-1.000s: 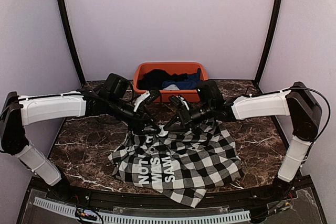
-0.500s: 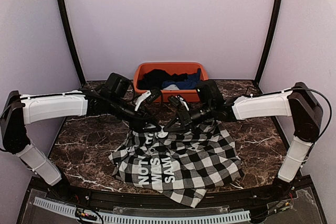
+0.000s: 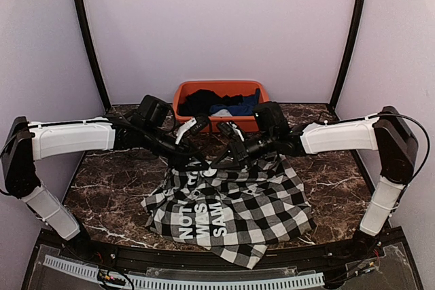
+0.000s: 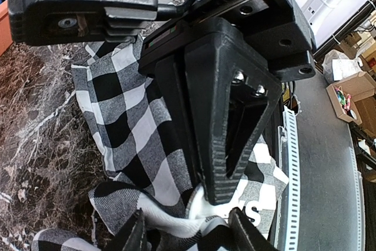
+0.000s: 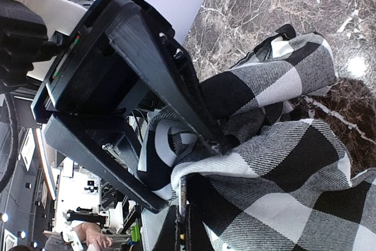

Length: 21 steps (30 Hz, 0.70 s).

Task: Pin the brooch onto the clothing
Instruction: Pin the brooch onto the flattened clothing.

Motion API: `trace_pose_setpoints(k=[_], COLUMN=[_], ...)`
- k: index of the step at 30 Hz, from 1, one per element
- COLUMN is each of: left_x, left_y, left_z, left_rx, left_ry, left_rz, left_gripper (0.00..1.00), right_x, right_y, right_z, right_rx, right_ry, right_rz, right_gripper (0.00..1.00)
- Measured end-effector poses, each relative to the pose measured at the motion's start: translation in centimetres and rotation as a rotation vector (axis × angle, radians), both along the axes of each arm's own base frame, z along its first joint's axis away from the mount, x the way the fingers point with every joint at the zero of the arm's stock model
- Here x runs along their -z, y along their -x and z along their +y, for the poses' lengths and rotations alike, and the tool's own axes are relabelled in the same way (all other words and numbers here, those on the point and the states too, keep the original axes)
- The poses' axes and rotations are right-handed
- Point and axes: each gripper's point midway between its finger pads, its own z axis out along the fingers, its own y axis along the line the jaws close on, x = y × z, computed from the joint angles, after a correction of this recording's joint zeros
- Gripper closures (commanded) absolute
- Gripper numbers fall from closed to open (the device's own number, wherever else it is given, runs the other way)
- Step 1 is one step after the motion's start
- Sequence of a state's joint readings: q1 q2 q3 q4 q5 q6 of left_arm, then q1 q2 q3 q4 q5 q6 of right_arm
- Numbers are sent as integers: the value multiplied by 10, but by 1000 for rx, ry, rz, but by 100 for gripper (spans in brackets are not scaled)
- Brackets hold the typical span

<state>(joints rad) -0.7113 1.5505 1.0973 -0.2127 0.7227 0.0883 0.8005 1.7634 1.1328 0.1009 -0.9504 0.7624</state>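
The clothing (image 3: pixel 238 202), a black-and-white check shirt with white letters, lies spread on the marble table (image 3: pixel 102 174). Both grippers meet over its far edge. My right gripper (image 5: pixel 184 227) is shut on the brooch (image 4: pixel 204 208), a small white disc that shows edge-on in the right wrist view as a thin strip (image 5: pixel 183 195) under a raised fold of shirt. My left gripper (image 4: pixel 189 234) stands open, its fingertips (image 4: pixel 137 233) on either side of that fold, right below the brooch. In the top view the left gripper (image 3: pixel 197 161) and the right gripper (image 3: pixel 225 159) almost touch.
An orange bin (image 3: pixel 182 103) with a black garment (image 3: pixel 200 100) and a blue garment (image 3: pixel 241 105) stands at the back, just behind the grippers. Dark frame posts rise at both rear corners. The table's near edge carries a perforated rail (image 3: pixel 204 282).
My left gripper's jaws have narrowed around the fold of shirt. Both grippers have edged slightly away from the near edge. The right gripper stays shut.
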Motion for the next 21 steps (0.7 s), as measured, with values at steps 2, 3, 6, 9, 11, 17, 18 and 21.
trace_pose_setpoints(k=[2,3,6,9,11,17,18,21], left_x=[0,0,-1,-1,-1,-1,-1,-2], left_y=[0,0,0,1,1,0,0,0], left_z=[0,0,0,-1,-1,-1,-1,-2], left_rx=[1,1,1,2,2,2,2,2], left_ry=[2,2,4,6,6,9,10,12], left_rz=[-1,0,3,4,6,4,5,7], left_gripper=[58,60,63,65,65,65,66,67], right_x=[0,0,0,0,0,-2,-2,-3], right_y=[0,0,0,0,0,0,0,0], right_z=[0,0,0,0,0,1,1,1], right_rx=[1,1,2,3,5,10,12,16], right_ry=[1,1,2,3,4,4,3,2], right_rz=[2,2,6,9,15,35,39,51], right_gripper=[100,100,100,100,100,100,100,100])
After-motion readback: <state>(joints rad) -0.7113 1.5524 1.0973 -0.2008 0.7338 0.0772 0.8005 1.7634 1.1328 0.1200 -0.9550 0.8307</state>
